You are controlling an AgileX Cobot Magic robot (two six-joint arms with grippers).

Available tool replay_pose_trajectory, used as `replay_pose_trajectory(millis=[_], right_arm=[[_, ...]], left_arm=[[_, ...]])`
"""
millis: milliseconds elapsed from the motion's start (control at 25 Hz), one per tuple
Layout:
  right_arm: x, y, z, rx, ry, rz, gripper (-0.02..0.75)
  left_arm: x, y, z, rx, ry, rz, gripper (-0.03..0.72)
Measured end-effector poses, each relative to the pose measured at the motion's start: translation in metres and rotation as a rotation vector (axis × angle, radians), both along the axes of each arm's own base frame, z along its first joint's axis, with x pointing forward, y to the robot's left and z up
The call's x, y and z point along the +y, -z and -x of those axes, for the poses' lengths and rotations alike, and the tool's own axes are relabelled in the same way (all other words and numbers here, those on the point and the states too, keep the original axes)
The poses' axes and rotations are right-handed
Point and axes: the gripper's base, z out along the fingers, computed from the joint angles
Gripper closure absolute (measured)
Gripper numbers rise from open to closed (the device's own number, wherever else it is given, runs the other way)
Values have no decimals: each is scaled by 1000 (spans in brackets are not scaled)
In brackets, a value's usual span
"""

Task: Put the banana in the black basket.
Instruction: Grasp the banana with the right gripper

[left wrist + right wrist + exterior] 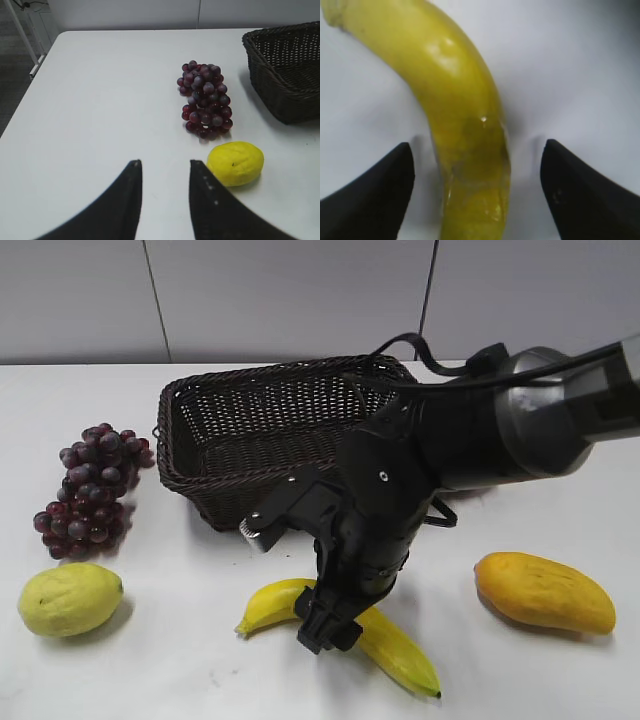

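The banana lies on the white table in front of the black basket, its middle hidden by my right arm. My right gripper is low over the banana's middle. In the right wrist view the banana runs between the two open fingers, with a gap on each side. My left gripper is open and empty above bare table, far left of the basket's corner. It does not show in the exterior view.
A bunch of dark red grapes lies left of the basket. A lemon sits at the front left, also in the left wrist view beside the grapes. A mango lies at the front right.
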Motion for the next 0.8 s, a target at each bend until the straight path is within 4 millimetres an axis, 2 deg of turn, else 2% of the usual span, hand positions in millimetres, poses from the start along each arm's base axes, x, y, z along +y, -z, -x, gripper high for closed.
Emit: replay_pose_trajectory(millis=[120, 520, 720, 800], right_arm=[[1, 6, -1, 1, 0, 1, 127], [4, 7, -4, -23, 0, -25, 178], [4, 14, -4, -11, 0, -12, 183], [5, 14, -4, -7, 6, -17, 212]], left_arm=[[0, 0, 0, 0, 0, 0, 453], [0, 0, 0, 0, 0, 0, 453], [0, 0, 0, 0, 0, 0, 453], [0, 0, 0, 0, 0, 0, 453]])
